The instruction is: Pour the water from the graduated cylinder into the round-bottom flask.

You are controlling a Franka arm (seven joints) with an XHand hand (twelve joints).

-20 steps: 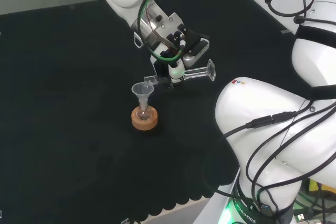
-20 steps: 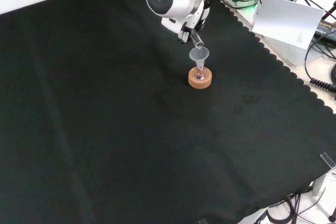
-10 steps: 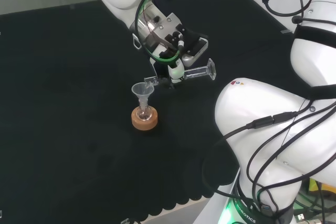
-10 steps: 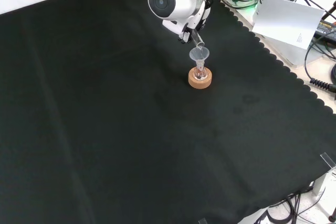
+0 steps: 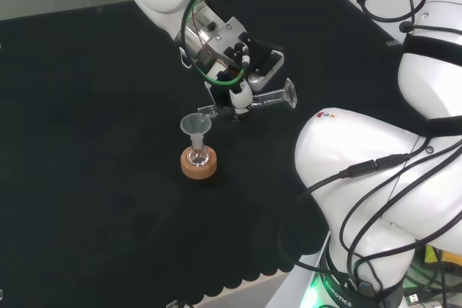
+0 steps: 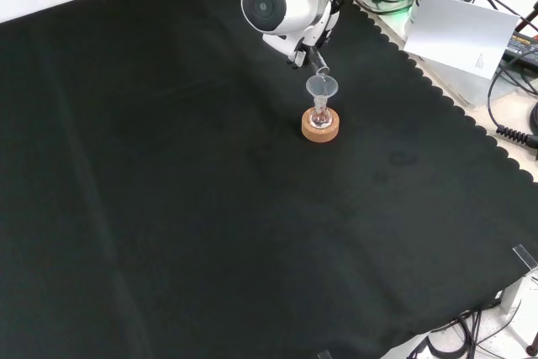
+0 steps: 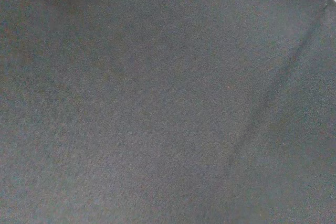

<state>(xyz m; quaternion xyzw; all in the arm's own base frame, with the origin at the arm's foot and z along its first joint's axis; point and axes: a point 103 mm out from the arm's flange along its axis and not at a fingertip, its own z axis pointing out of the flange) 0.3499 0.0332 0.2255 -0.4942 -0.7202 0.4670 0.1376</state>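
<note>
Clear glass throughout; contents hard to read. Graduated cylinder held by hand, fingers curled round its barrel, tipped close to horizontal in the head view, foot to the right, spout to the left. Spout poised just above rim of funnel. Funnel seated in neck of round-bottom flask; flask upright on cork ring on black cloth.

In the front view: cylinder spout just above funnel, flask and cork ring directly below, hand largely masked by white arm link.

Status, as a judgement: grasp, lift and alignment complete; pouring step in hand. No stream visible; water level in cylinder and in flask not discernible, so amount transferred cannot be stated. Remaining: finish emptying, return cylinder upright, set down on cloth, release.

Caution: spout close to funnel edge; small offset likely to spill past rim.
</note>
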